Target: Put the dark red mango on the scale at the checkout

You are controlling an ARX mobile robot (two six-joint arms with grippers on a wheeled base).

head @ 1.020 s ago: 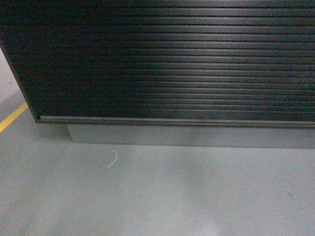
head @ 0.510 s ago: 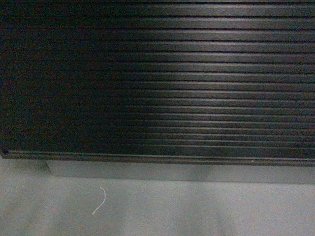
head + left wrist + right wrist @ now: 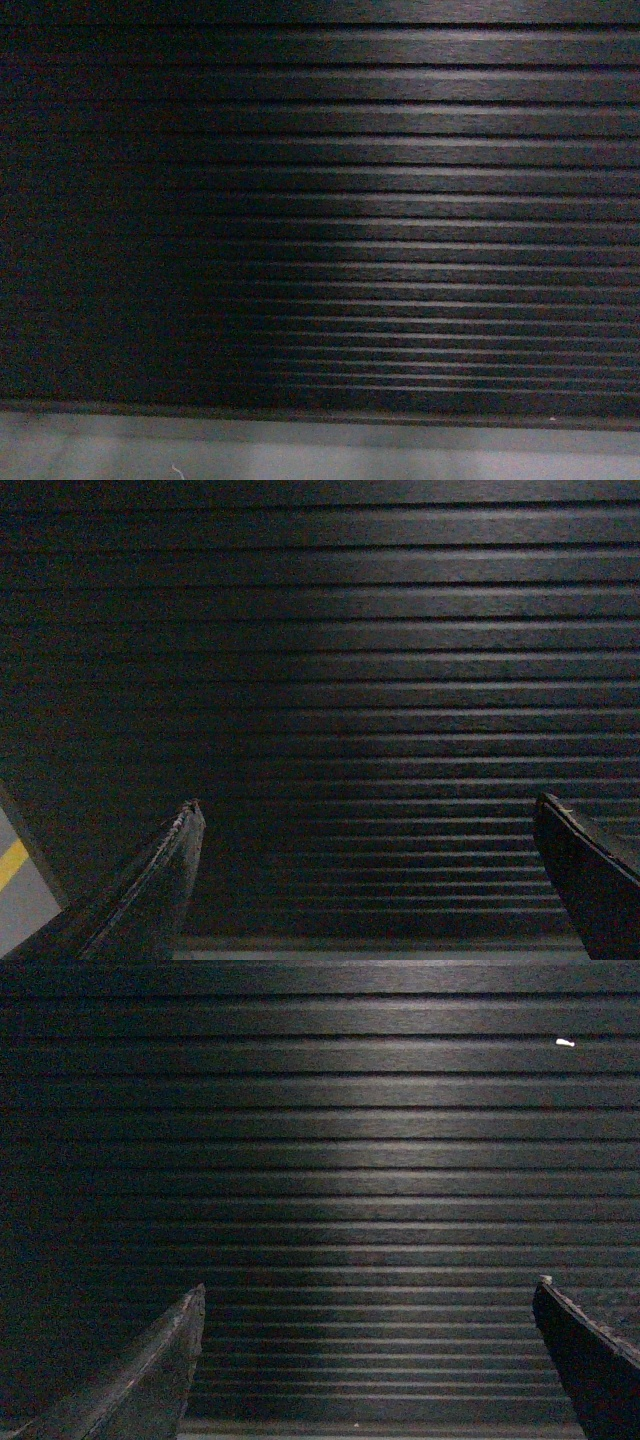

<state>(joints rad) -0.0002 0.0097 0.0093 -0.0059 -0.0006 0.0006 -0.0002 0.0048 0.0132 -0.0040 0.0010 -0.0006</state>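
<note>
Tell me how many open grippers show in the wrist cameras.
2. The left gripper and the right gripper each hang open and empty, facing the dark ribbed front panel of the checkout. The head view shows neither.

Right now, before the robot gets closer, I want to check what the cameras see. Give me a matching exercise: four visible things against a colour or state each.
Things:
1. checkout front panel
2. floor
3. floor line
4. left gripper

Colours or states:
A. yellow
B. open, empty
C. dark, ribbed
D. grey

Pairs: 1-C; 2-D; 3-A; 4-B
</note>
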